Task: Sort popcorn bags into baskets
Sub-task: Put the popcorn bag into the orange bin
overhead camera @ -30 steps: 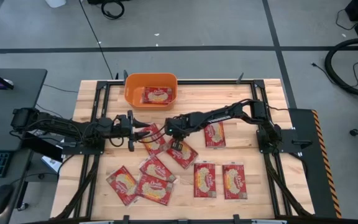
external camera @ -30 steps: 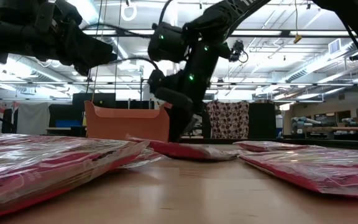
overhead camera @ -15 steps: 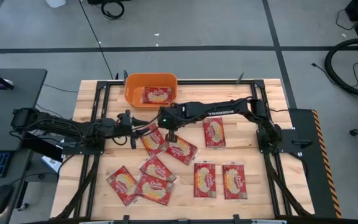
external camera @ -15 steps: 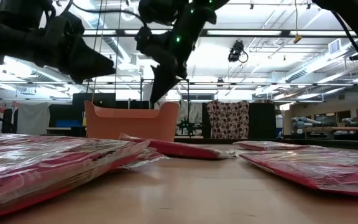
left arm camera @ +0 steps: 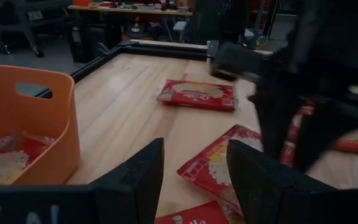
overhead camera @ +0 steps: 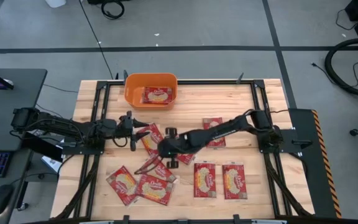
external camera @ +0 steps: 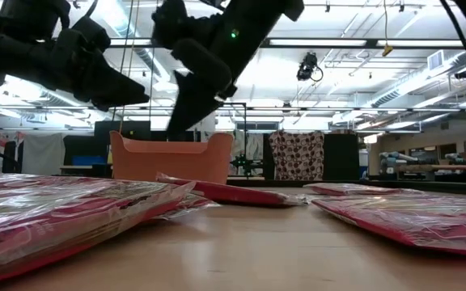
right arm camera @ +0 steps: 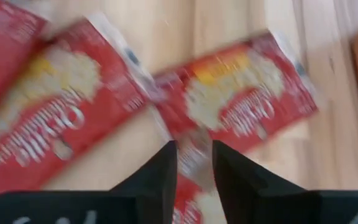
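Several red popcorn bags lie flat on the wooden table, among them one [overhead camera: 151, 138] near the middle and two [overhead camera: 205, 179] toward the near edge. One more bag [overhead camera: 157, 95] lies in the orange basket [overhead camera: 129, 93] at the far side. My right gripper [right arm camera: 194, 168] is open, points down and hovers over the middle bags [overhead camera: 165, 149]; in the low view it hangs clear above the table [external camera: 180, 113]. My left gripper [left arm camera: 194, 180] is open and level, left of the middle bags [overhead camera: 138, 130], with nothing between its fingers.
Black frame rails [overhead camera: 101, 124] run along the table's left and right sides. One bag [overhead camera: 214, 124] lies partly under my right arm. The near left holds overlapping bags [overhead camera: 154, 188]. Bare wood shows between the basket and the middle bags [overhead camera: 197, 102].
My right gripper has risen off the middle bags, swung toward the far edge, then come back toward the near edge above them, staying clear of the table.
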Robot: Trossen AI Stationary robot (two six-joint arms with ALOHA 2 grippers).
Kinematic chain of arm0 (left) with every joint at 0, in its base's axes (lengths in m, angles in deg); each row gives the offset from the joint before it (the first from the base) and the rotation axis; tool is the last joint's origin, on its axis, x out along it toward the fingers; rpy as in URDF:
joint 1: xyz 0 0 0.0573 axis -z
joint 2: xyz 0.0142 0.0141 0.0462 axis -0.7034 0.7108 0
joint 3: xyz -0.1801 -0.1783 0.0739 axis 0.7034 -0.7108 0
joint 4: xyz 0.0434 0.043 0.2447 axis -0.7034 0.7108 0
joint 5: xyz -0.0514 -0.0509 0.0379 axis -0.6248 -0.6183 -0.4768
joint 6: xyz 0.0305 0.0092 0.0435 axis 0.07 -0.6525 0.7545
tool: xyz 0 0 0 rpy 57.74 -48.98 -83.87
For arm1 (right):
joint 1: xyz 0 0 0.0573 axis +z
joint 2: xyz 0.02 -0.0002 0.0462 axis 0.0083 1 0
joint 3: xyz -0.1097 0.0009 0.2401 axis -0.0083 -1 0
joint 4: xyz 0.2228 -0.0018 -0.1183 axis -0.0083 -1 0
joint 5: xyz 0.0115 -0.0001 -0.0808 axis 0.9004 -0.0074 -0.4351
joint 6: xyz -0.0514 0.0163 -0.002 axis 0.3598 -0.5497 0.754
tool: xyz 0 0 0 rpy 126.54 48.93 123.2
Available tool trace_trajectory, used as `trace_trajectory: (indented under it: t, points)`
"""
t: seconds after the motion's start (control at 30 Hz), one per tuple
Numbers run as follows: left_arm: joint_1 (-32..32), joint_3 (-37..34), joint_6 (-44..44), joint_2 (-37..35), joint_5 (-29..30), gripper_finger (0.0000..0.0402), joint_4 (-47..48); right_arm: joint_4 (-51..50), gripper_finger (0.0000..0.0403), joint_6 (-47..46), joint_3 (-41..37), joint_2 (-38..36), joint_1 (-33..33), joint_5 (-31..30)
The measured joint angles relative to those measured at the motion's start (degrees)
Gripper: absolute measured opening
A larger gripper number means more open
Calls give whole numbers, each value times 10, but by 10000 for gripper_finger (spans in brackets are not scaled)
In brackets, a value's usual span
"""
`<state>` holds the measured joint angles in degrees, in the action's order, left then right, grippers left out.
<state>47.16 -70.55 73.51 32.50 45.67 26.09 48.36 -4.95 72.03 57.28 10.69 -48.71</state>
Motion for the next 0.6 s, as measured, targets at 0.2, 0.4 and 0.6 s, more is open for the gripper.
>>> trace_trajectory:
  t: [0.2,0.4,0.6]
  points:
    - [0,0,-3,0,0,181,0,58,182,-15,-35,0,-2,1]
    - [0,0,0,0,0,181,0,146,245,-13,-77,-1,-15,12]
    - [0,0,0,0,0,181,0,216,259,6,-126,0,-33,43]
